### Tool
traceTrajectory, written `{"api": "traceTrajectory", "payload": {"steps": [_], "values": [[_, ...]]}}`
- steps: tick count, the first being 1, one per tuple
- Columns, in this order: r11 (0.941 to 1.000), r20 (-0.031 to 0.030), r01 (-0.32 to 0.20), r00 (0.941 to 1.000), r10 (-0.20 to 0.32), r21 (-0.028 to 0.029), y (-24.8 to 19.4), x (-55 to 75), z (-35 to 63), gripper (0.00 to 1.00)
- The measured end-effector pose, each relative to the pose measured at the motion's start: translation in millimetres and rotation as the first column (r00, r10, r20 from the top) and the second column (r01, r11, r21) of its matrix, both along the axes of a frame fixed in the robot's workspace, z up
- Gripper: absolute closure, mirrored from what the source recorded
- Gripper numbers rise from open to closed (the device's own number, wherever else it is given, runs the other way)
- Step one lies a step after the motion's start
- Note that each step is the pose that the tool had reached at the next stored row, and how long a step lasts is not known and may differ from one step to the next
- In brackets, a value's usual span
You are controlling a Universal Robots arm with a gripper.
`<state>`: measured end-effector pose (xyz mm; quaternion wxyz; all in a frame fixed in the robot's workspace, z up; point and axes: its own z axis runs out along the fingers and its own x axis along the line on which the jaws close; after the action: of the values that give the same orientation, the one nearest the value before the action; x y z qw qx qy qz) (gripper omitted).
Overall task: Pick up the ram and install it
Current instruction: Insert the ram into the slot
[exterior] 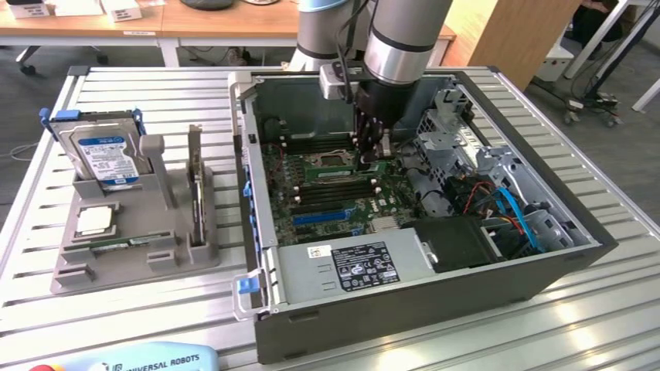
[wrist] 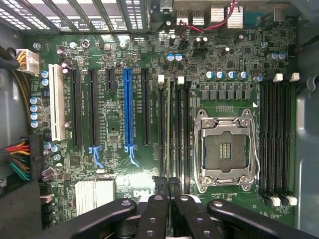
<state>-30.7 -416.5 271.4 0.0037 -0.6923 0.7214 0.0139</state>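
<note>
ram (wrist: pixel 168 149), thin strip: pinched on edge in the nearly closed gripper (exterior: pixel 369 154), low over the memory slots (wrist: pixel 180 139) beside the empty processor socket (wrist: pixel 224 149), seemingly to line up with one.

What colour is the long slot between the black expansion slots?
The long slot is blue; the wrist view shows it best.

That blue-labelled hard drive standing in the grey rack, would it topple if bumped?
Probably not easily: the hard drive stands on edge, slotted into the grey rack, whose walls brace it. Its metal casing suggests it is stiff and fairly heavy for its size.
</note>
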Motion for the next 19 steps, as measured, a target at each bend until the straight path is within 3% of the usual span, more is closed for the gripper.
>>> {"api": "traceTrajectory", "payload": {"steps": [13,19], "values": [[1.0,0.0,0.0,1.0,0.0,-0.0001,0.3,-0.3,-14.8,0.89],[1.0,0.0,0.0,1.0,0.0,-0.0003,0.3,-1.2,-15.3,0.89]]}}
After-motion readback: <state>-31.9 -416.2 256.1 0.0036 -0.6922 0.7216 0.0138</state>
